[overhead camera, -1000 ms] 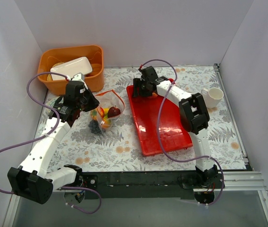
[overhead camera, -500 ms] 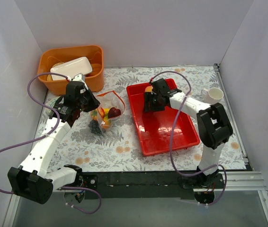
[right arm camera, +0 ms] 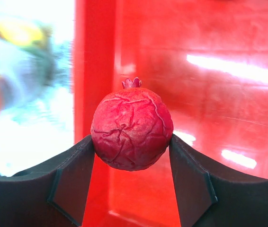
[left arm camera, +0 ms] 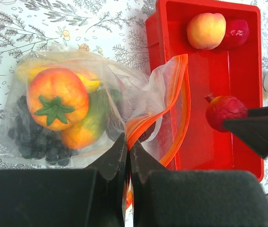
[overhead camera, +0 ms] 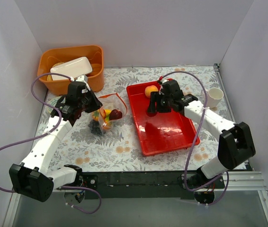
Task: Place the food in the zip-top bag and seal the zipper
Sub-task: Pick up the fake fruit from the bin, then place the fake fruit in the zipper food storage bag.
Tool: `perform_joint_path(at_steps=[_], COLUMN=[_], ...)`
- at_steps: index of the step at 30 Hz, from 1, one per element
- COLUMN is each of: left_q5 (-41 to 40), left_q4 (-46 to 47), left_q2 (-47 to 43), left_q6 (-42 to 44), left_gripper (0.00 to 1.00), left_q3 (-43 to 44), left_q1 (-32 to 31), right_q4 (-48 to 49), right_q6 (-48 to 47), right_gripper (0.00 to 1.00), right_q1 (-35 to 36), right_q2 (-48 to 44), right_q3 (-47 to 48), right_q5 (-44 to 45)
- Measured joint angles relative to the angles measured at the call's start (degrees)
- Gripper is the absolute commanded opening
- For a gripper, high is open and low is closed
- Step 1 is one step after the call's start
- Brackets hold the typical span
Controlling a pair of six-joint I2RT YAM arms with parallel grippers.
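L gripper (left arm camera: pixel 127 142) clenched on orange-red zipper strip (left arm camera: pixel 185 109) of clear crinkly plastic zip-top bag (left arm camera: pixel 138 94), on floral-print tablecloth (overhead camera: pixel 124 142). R gripper (right arm camera: pixel 131 141) grasped wrinkled red toy pomegranate (right arm camera: pixel 131 127) over red plastic tray (overhead camera: pixel 167 135); peach-orange ball (overhead camera: pixel 151 91) at tray's far end. White walls (overhead camera: pixel 148 33) behind. Bag blurred in R wrist view.

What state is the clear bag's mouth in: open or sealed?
Open. The orange zipper strip curves apart into a wide loop, and the left gripper pinches one edge of the bag.

My desk (overhead camera: pixel 124 146) wears a leaf-print cloth. Plain pale walls (overhead camera: pixel 172 28) box it on three sides, and a black rail (overhead camera: pixel 138 179) edges my near side.
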Motion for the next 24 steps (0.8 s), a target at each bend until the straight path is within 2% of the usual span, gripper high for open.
perform_joint_path(at_steps=[5,11,17,24], left_q5=[0.76,1.9,2.95,3.15], left_q4=[0.0,0.0,-0.02,-0.04], left_q2=[0.5,0.52,0.57,0.55], left_q6=[0.0,0.0,0.0,0.02], left_gripper=[0.0,0.0,0.0,0.0], left_q3=[0.0,-0.04,-0.2,-0.22], left_q1=[0.0,0.0,0.0,0.0], right_q4=[1.42,3.72,6.67,7.48], right_q6=[2.05,4.42,4.81,4.81], right_gripper=[0.45,0.46,0.46,0.47], right_q1=[1.6,7.32,13.92,16.96], right_q2=[-4.55,-5.18,-0.9,7.26], right_q3=[0.11,3.65,11.43,16.24], right_q5=[-2.71,-4.94,-5.55,-6.51])
